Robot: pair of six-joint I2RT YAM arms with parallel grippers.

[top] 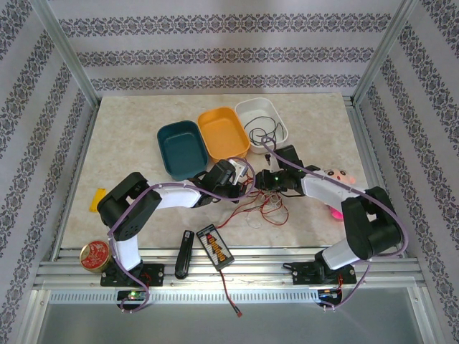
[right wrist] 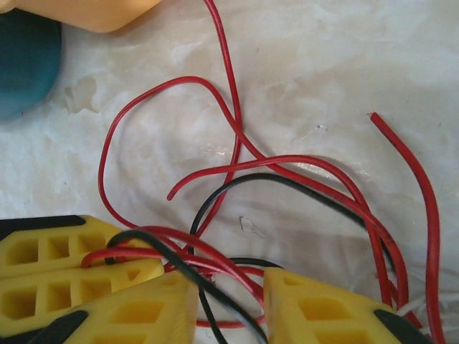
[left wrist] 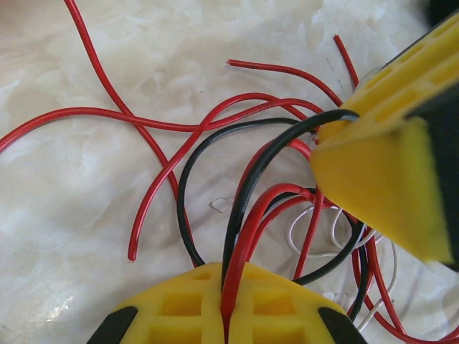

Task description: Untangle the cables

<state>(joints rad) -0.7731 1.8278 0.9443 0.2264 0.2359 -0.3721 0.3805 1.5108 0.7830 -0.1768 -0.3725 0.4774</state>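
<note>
The left arm (top: 172,195) and right arm (top: 326,188) stretch low over the table (top: 122,136) and meet at its middle, wrists bent down. The left end effector (left wrist: 226,290) is pinched tight on red and black strands of the cables (top: 265,206), which lie tangled on the table there. The right end effector (right wrist: 229,290) stands narrowly parted, strands running through its gap

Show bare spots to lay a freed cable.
Free: table left of the teal tray, and right of the white tray. Crowded: centre, where left gripper and right gripper meet over the cables.
</note>
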